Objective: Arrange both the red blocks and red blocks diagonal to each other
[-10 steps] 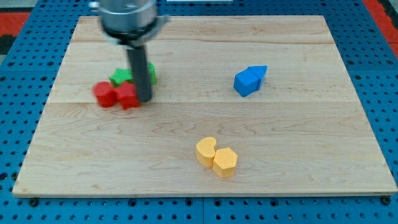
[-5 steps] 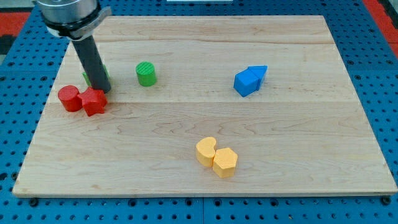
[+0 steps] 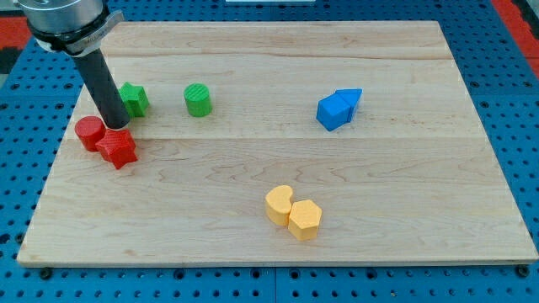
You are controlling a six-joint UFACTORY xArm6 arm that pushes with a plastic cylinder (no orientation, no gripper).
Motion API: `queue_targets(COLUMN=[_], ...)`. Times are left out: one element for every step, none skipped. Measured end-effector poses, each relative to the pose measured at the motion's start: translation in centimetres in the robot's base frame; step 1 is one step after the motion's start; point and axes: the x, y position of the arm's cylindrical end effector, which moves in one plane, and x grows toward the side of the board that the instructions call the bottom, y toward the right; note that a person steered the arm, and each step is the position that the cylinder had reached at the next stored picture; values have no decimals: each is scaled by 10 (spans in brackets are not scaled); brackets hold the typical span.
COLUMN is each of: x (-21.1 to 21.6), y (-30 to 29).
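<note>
A red cylinder block (image 3: 88,133) and a red star-shaped block (image 3: 118,149) lie touching at the view's left on the wooden board (image 3: 278,202); the star sits to the lower right of the cylinder. My tip (image 3: 116,125) stands just above the star and right of the cylinder, touching or nearly touching both. The dark rod rises toward the view's top left.
A green block (image 3: 133,99) sits just right of the rod, and a green cylinder (image 3: 198,100) further right. Two blue blocks (image 3: 338,108) touch at the upper right. Two yellow blocks (image 3: 293,212) touch at lower centre.
My tip has moved to the view's left, pushing the two red blocks left away from the green blocks. The star now lies lower right of the cylinder.
</note>
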Motion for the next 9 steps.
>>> queue_targets(x=[-16,-39,-65,-69,-87,-85,-74,-74,-42], y=[-6,-16,-27,-30,-16,15,40,45,65])
